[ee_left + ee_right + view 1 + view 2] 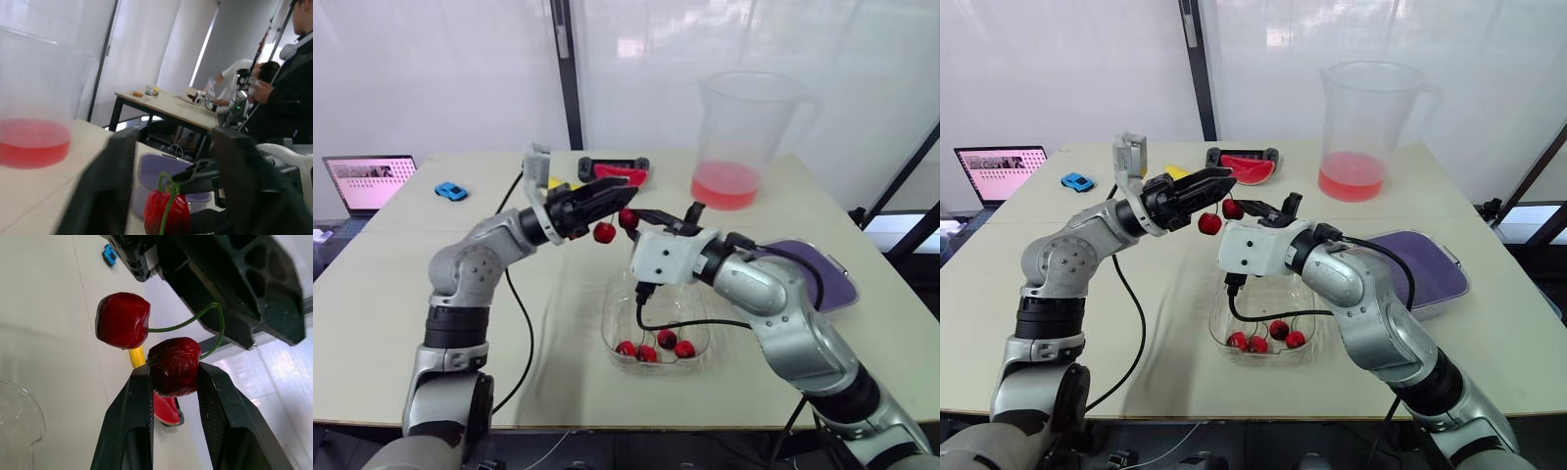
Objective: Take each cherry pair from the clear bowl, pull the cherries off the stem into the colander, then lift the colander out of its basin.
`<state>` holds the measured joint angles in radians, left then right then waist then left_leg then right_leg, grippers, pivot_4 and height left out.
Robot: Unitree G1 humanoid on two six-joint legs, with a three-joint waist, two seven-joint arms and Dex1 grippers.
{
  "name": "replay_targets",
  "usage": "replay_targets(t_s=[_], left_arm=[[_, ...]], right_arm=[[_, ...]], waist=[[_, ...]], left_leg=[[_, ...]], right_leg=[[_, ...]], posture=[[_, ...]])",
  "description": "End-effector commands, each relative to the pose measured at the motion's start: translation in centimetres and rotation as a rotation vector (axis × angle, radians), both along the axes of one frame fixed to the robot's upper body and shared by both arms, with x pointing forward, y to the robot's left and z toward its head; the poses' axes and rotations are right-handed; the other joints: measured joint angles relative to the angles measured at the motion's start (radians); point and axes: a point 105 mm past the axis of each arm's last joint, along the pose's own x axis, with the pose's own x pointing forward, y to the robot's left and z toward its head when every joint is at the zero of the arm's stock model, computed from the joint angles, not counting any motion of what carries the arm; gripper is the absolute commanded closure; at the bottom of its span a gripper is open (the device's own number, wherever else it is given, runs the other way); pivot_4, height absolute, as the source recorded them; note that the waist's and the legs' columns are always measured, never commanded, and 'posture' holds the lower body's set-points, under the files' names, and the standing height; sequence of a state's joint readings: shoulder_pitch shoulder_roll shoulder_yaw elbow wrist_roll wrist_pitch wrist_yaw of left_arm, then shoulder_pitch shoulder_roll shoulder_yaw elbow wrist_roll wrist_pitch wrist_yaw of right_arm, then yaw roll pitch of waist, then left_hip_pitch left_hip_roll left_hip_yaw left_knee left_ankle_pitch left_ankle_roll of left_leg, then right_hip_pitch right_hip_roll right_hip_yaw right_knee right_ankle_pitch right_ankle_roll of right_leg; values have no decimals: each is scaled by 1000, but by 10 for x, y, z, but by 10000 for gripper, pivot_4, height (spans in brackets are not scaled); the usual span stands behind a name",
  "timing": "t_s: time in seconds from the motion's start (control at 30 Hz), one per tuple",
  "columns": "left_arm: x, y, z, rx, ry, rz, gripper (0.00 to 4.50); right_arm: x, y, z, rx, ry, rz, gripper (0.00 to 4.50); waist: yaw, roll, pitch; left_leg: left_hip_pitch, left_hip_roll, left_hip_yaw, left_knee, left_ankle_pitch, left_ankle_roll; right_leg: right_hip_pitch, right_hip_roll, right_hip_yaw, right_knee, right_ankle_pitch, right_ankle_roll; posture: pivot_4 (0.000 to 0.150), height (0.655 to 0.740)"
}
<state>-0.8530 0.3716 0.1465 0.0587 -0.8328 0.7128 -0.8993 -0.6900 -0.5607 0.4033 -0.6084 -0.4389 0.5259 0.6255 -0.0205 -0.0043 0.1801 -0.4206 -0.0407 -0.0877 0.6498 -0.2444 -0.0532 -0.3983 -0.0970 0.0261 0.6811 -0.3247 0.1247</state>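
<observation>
Separating 1 cherry pair, held in mid-air between both tools.

Handling, judged: the right tool [174,374] is clamped on the nearer cherry [174,363], and the left tool [1219,179] is closing on the fork of the stem [190,322]. The pair hangs over the far rim of the clear bowl [610,323], well apart from the purple colander [822,279]. Best to carry both tools together over the colander before pulling. Then draw the right tool straight away along the stem with a steady, firm grip, since a crushing one may bruise the fruit. The free cherry [604,232] dangles unsupported and could drop if jerked.

Item: 2 glossy dark-red cherries joined by thin green stalks meeting at 1 fork, with 1 cherry gripped and 1 hanging.

Stock: 4 more cherries [667,338] on the bowl floor; whether they are paired cannot be told.

Destination: the colander, seated in its basin [1430,305] on the surface to the right; its contents cannot be told.
</observation>
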Motion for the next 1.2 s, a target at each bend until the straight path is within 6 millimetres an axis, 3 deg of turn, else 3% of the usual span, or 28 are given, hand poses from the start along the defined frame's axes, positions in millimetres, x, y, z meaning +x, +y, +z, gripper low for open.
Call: replay_targets(t_s=[0.03,0.07,0.1,0.5,0.6,0.73,0.97,1.0,1.07,1.13,1.2], left_arm=[[-4,4,10,-19,-52,8,38803],[-4,4,9,-18,-52,8,44188],[-3,4,9,-17,-53,8,44761],[-1,0,10,-34,-56,-16,44761],[2,0,12,-40,-59,-11,45000],[6,0,14,-47,-63,-4,45000],[3,0,16,-30,-74,-48,45000],[2,0,16,-28,-71,-66,45000],[-3,0,17,-37,-51,-117,45000],[-11,-1,16,-33,-33,-189,45000],[-15,-2,16,-33,-24,-227,45000]], right_arm=[[-9,-1,16,29,-66,7,32885],[-9,-2,16,28,-66,4,32885],[-9,-2,17,27,-67,3,32885],[-9,-4,17,25,-59,-4,32885],[-9,-4,17,34,-47,-1,24139],[-12,-6,13,13,-22,7,4101],[-12,-38,24,195,185,-17,4101],[-13,-40,29,285,235,2,4101],[-16,-40,39,494,386,93,4101],[-25,-36,42,589,660,251,4101],[-26,-39,45,600,702,258,4101]], waist=[[0,0,0],[1,0,0],[1,0,0],[1,0,0],[0,0,0],[0,0,0],[1,0,0],[0,0,0],[-3,0,0],[-10,0,0],[-13,0,0]], left_leg=[[0,0,0,0,0,0],[0,0,0,0,0,0],[0,0,0,0,0,0],[0,0,0,0,0,0],[0,0,0,0,0,0],[0,0,0,0,0,0],[0,0,0,0,0,0],[0,0,0,0,0,0],[0,0,-1,0,0,0],[1,0,-1,-1,0,0],[1,0,-2,-1,0,0]], right_leg=[[0,0,0,0,0,0],[0,0,0,0,0,0],[0,0,0,0,0,0],[0,0,0,0,0,0],[0,0,0,0,0,0],[0,0,0,0,0,0],[1,0,0,0,0,0],[1,0,0,0,0,0],[1,0,-1,0,0,0],[0,0,0,2,0,0],[1,0,-1,1,0,0]], posture=[[1500,7400],[1500,7400],[1500,7400],[1500,7400],[1500,7400],[1500,7400],[1500,7400],[1500,7400],[1500,7400],[1500,7400],[1500,7400]])
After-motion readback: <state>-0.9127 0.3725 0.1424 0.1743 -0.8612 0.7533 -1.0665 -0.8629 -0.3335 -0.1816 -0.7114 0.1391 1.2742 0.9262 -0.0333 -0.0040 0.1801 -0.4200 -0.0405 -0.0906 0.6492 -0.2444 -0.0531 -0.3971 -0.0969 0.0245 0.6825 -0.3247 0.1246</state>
